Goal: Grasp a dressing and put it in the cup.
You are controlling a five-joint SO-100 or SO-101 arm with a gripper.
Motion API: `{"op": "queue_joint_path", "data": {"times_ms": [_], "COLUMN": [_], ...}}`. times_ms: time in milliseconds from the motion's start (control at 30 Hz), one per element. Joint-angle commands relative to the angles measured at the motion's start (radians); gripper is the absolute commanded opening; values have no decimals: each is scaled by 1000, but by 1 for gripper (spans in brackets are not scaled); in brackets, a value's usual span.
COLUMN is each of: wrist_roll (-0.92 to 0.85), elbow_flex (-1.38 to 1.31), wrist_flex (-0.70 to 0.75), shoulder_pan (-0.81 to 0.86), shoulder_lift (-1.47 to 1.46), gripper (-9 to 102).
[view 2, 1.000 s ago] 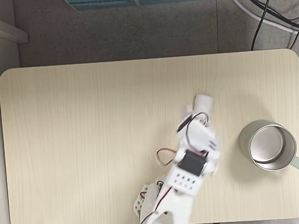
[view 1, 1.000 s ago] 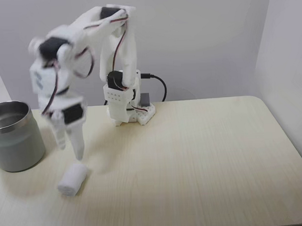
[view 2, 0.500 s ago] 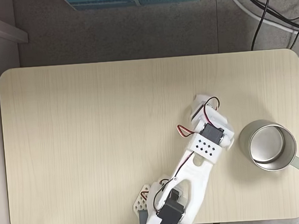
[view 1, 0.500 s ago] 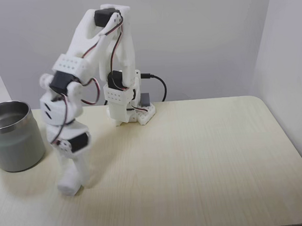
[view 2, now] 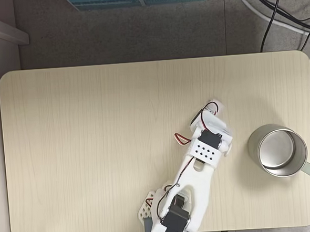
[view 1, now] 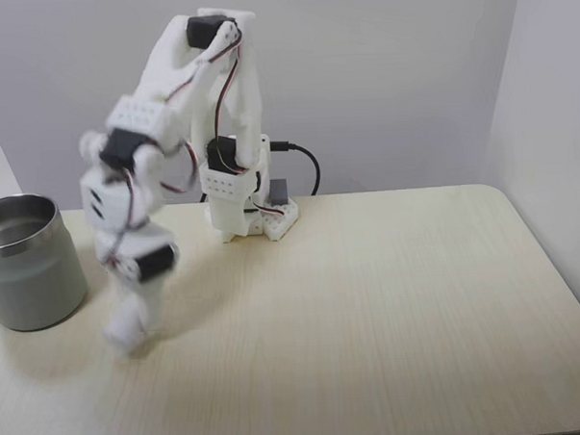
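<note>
Gripper low over the table, blurred; finger state cannot be told, dressing possibly between them. Cup near the table edge, apart.

A pale wooden table carries the cup, the arm's base, and seemingly the blurred dressing.

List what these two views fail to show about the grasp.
- Dressing: motion-blurred in the side fixed view, merging with the white gripper.
- Dressing from above: mostly covered by the arm; a white bit may be it.
- Jaws: open or shut is unreadable in both fixed views.
- Cup: cut off by the left edge.
</note>
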Motion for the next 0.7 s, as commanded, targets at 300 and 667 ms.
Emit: {"op": "queue_joint_path", "data": {"times_ms": [300, 667], "wrist_roll": [-127, -258], "elbow_flex": [735, 951], "wrist_flex": [739, 687], "shoulder_pan": [308, 572], "shoulder_lift": [-210, 132], "gripper": [0, -1]}}
